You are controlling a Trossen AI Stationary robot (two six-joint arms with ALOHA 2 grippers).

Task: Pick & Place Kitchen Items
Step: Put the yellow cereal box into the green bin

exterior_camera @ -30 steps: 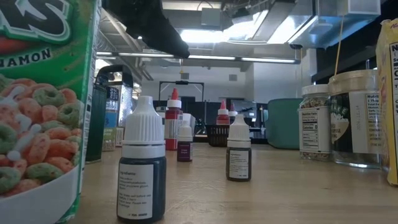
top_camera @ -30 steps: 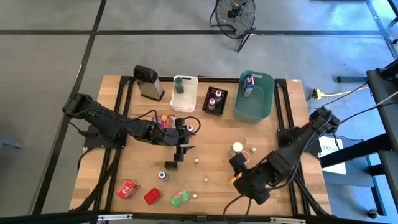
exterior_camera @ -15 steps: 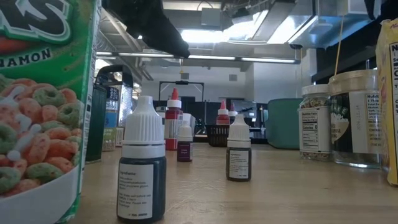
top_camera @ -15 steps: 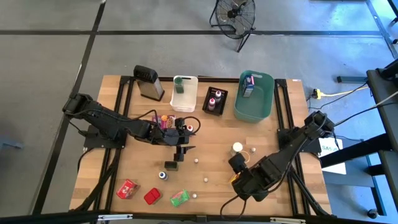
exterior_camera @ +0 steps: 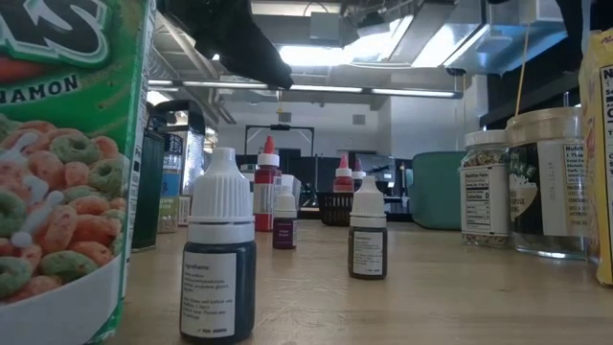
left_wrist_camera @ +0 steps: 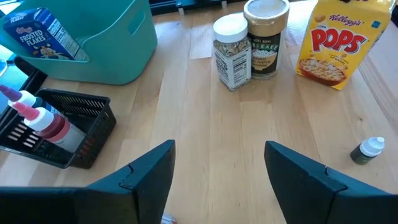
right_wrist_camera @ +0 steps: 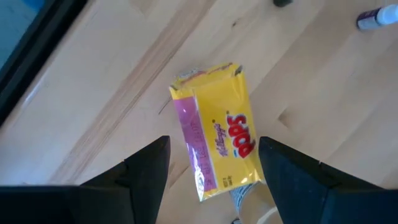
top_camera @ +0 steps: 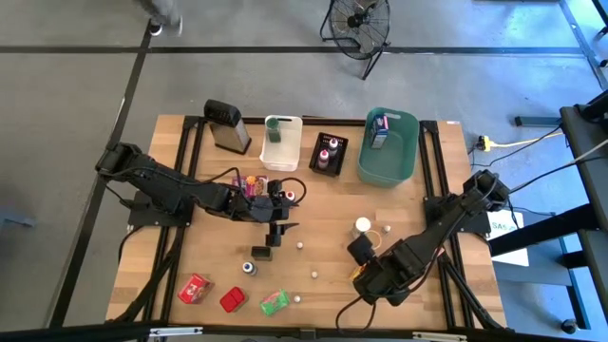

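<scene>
R gripper (right_wrist_camera: 211, 180) hangs fingers apart over the yellow Pops box (right_wrist_camera: 216, 142), which stands on the table's R side near two jars (left_wrist_camera: 249, 40); not gripping it. L gripper (left_wrist_camera: 217, 180) mid-table, spread wide, nothing held. Frosted Flakes box (left_wrist_camera: 43, 34) in teal bin (left_wrist_camera: 118, 50); dropper bottles (exterior_camera: 218, 249) on the table's front part.

We see a pale wood table (left_wrist_camera: 205, 143) with fine grain and a faint sheen, a smooth matt teal plastic bin (left_wrist_camera: 115, 46), a black plastic slatted basket (left_wrist_camera: 74, 134), glossy printed card boxes (left_wrist_camera: 333, 43), clear jars (left_wrist_camera: 232, 43) with paper labels, and matt black fingers (right_wrist_camera: 146, 171).
</scene>
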